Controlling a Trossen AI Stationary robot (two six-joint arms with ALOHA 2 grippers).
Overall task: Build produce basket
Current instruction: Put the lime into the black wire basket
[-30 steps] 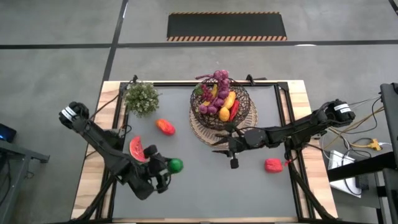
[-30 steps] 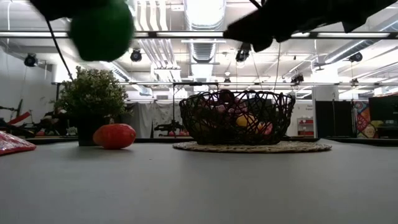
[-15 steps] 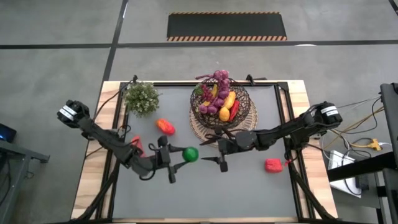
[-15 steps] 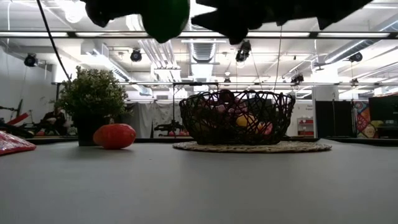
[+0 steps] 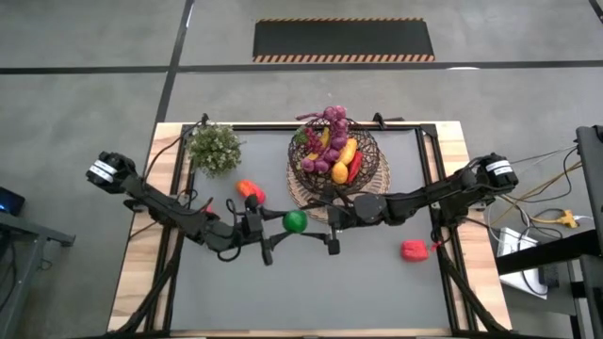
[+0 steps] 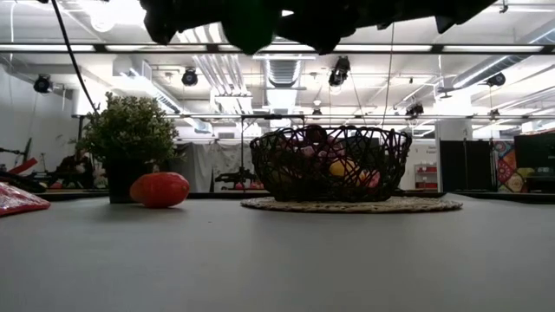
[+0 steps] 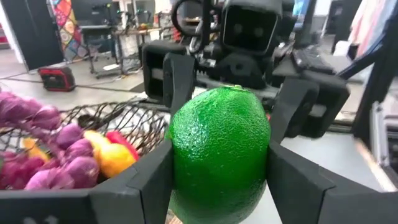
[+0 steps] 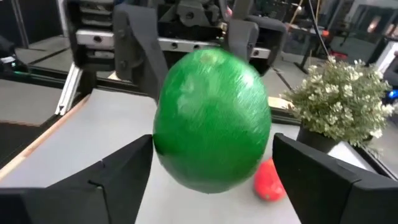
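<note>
Left jaws: your left gripper [image 5: 283,231] pinches the lime [image 5: 295,220] from both sides, holding it above the table [image 5: 377,292], mid-table and just near of the basket [image 5: 372,171].
Right jaws: your right gripper [image 5: 320,218] has its fingers spread wide to either side of the lime, not visibly touching it.
Lime: round, hard-looking, glossy and pebbled; I judge it light but ready to roll or squirt out of a shallow pinch.
Where to hold: take it across its widest middle, on the sides the left fingers [image 7: 165,180] leave free.
Basket: on its woven mat [image 5: 306,200], far centre, already holding grapes [image 5: 332,132] and other fruit.
Still loose: a red-orange fruit [image 5: 250,191] left of the basket, a red one [image 5: 414,250] near right.
Risk: release the left grip only once the right one has closed.
</note>
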